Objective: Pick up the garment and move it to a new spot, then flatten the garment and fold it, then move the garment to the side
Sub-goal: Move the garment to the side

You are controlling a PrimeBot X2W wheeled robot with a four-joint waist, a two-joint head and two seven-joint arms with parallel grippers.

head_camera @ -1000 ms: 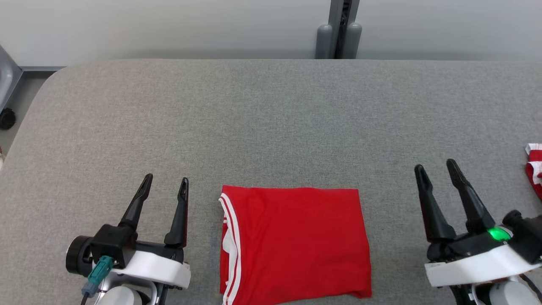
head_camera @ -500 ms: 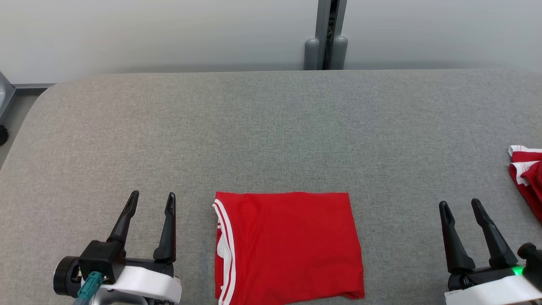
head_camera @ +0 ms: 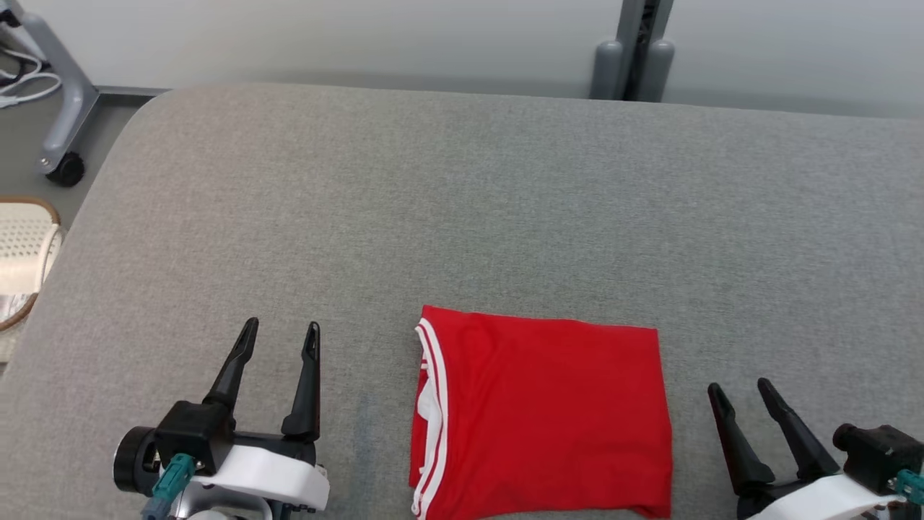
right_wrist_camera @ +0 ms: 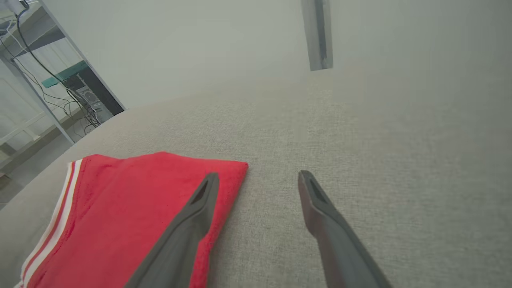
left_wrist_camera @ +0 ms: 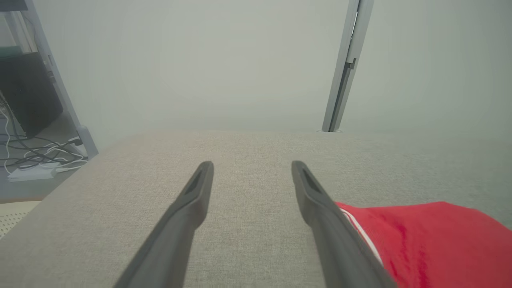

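Both open, left tool (head_camera: 281,325) and right tool (head_camera: 739,386) still flank the folded garment (head_camera: 548,419) — the head has swung left, side move seemingly next.

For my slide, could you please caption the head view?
Folded red garment on grey table, flanked by open left gripper and right gripper.

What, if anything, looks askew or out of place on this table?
Nothing serious. The red garment lies flat on the gray table as a neat folded rectangle, between the open left gripper and right gripper, touching neither. One small flaw: white fabric peeks out at its striped left edge.
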